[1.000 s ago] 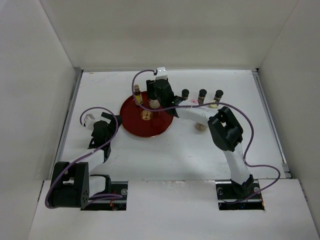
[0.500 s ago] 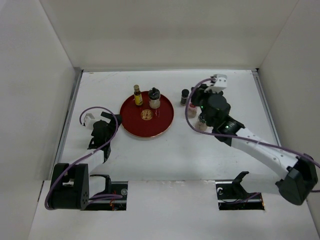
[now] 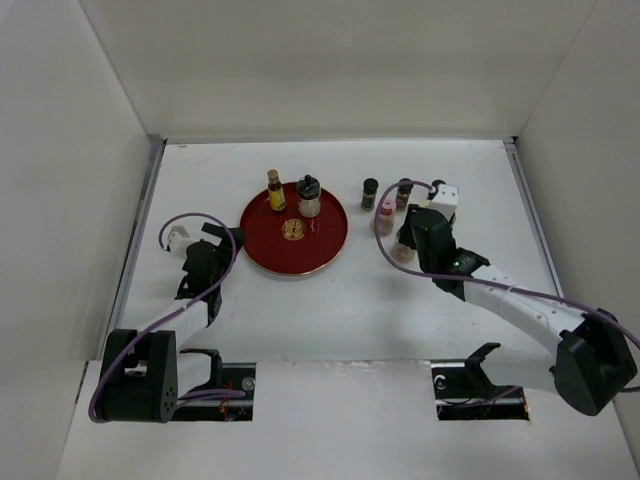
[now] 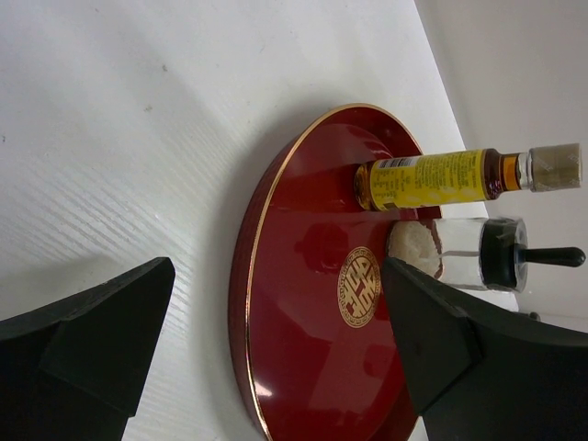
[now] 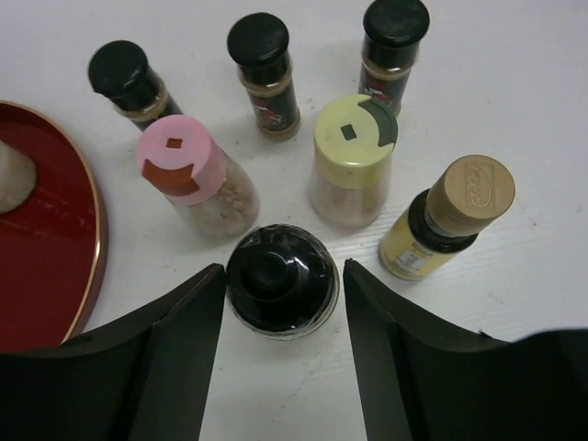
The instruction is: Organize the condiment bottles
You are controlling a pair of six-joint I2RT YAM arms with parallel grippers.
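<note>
Left gripper (image 4: 277, 276) is staying parked left of the red tray (image 3: 262, 262). Its fingers are spread wide and holding nothing, with no shift against the earlier frames.

Right gripper (image 5: 282, 274) is now sitting nearer the arm bases than half a second ago, when it hung over the back bottles. It is straddling the black-domed jar (image 5: 282, 287), which is standing on the table (image 3: 330, 310) right of the tray. The fingers are flanking the jar closely; I cannot tell whether they are pressing it.

Just behind that jar, the pink-capped jar (image 5: 188, 170) and the pale-yellow-capped jar (image 5: 354, 147) are standing side by side. The tan-capped bottle (image 5: 459, 207) is to their right; its cap is embossed, mark unreadable.

Farther back, three black-capped bottles (image 5: 264, 55) are standing in a row, with dark labels and red print too small to read.

On the tray, unmoved, the yellow-labelled bottle (image 4: 432, 179) (print illegible) and the whitish jar (image 4: 459, 257) are standing beyond the gold emblem (image 4: 359, 286).
</note>
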